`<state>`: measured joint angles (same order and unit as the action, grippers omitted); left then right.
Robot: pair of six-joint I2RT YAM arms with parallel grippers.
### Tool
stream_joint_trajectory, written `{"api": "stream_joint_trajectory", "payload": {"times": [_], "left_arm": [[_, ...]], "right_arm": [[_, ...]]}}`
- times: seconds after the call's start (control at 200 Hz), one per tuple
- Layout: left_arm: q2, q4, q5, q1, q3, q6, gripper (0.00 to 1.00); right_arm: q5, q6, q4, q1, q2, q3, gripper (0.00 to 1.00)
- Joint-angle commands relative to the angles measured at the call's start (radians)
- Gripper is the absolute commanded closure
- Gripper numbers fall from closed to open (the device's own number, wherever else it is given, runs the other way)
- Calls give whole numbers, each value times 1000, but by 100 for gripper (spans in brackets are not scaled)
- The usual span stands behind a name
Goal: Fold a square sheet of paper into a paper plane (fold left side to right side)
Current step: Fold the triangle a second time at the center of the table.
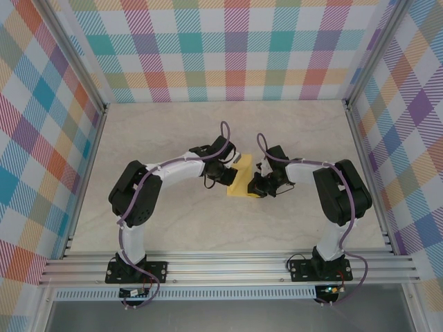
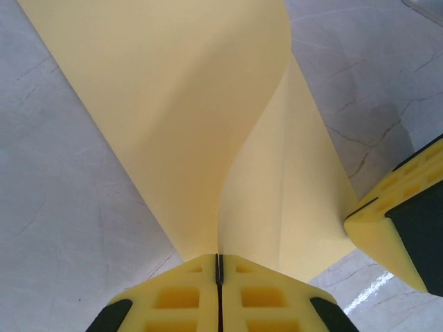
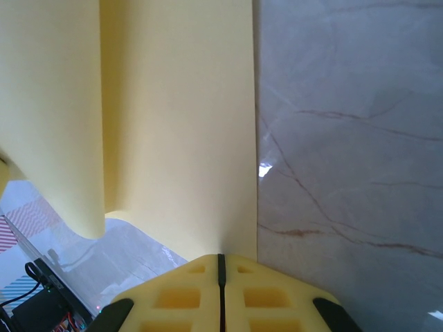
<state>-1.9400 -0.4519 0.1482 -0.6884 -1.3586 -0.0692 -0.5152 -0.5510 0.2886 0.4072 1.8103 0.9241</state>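
The yellow-orange square sheet of paper (image 1: pixel 241 181) lies on the table between both arms, bent and partly folded over. My left gripper (image 1: pixel 230 170) is shut on its edge; in the left wrist view the paper (image 2: pixel 208 124) curves away from the closed jaws of that gripper (image 2: pixel 219 266), and a finger of the right gripper (image 2: pixel 398 228) shows at the right. My right gripper (image 1: pixel 257 184) is also shut on the paper; in the right wrist view the sheet (image 3: pixel 173 124) runs straight from this gripper's (image 3: pixel 221 263) closed jaws.
The pale marbled tabletop (image 1: pixel 180 221) lies beneath the paper. Checkered walls (image 1: pixel 235 48) enclose the back and sides, and an aluminium rail (image 1: pixel 228 266) runs along the near edge.
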Motion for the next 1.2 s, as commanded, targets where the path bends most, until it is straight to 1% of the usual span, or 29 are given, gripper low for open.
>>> {"api": "stream_joint_trajectory", "payload": {"times": [0.0, 0.73, 1.195], "left_arm": [[-21, -34, -17, 16, -33, 26, 94], [-93, -28, -13, 26, -92, 26, 94], [-119, -32, -23, 29, -99, 28, 93]], "right_arm": [[36, 23, 64, 9, 23, 4, 95], [40, 31, 82, 16, 33, 12, 94], [37, 31, 87, 17, 39, 16, 94]]}}
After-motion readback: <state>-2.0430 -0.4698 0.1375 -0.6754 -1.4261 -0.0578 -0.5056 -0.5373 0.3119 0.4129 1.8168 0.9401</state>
